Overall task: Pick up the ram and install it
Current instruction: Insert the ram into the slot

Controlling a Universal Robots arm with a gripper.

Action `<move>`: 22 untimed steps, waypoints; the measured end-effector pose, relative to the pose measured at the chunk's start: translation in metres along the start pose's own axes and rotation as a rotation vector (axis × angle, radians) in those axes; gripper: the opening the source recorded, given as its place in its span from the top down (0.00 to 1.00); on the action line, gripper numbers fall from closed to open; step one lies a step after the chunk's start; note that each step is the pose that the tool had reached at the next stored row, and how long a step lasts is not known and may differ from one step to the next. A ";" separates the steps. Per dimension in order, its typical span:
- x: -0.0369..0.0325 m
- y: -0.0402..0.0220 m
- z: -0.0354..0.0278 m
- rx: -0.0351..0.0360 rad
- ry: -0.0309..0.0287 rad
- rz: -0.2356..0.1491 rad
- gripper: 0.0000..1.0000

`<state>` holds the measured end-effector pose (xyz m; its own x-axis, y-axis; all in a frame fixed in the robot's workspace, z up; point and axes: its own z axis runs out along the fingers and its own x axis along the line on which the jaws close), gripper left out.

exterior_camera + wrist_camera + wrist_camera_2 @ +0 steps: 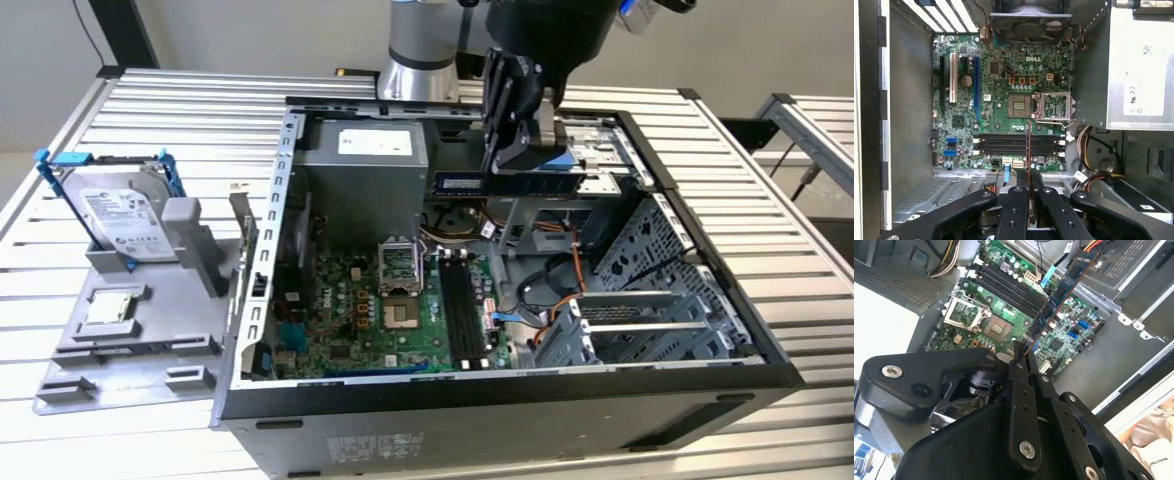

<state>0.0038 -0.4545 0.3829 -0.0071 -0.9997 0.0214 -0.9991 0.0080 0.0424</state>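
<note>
The arm reached down over the open computer case (534, 388) on the slatted tabletop (174, 110), with the gripper (531, 165) pointing downward and its fingers clamped on the ram (470, 182) above the motherboard (354, 310). The exterior view showed the stick level, its white label towards the power supply (360, 170). The first wrist view caught it edge-on (1028, 150), a thin line crossing the black memory slots (1004, 142). The second wrist view showed its blue length (1061, 297).
</note>
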 end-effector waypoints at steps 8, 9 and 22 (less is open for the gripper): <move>-0.0016 -0.0004 0.0018 0.0002 0.0000 0.002 1.00; -0.0016 -0.0004 0.0018 0.0001 0.0000 0.002 1.00; -0.0016 -0.0004 0.0018 -0.0008 -0.0017 0.047 1.00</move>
<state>0.0041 -0.4529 0.3810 -0.0540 -0.9983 0.0217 -0.9976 0.0549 0.0422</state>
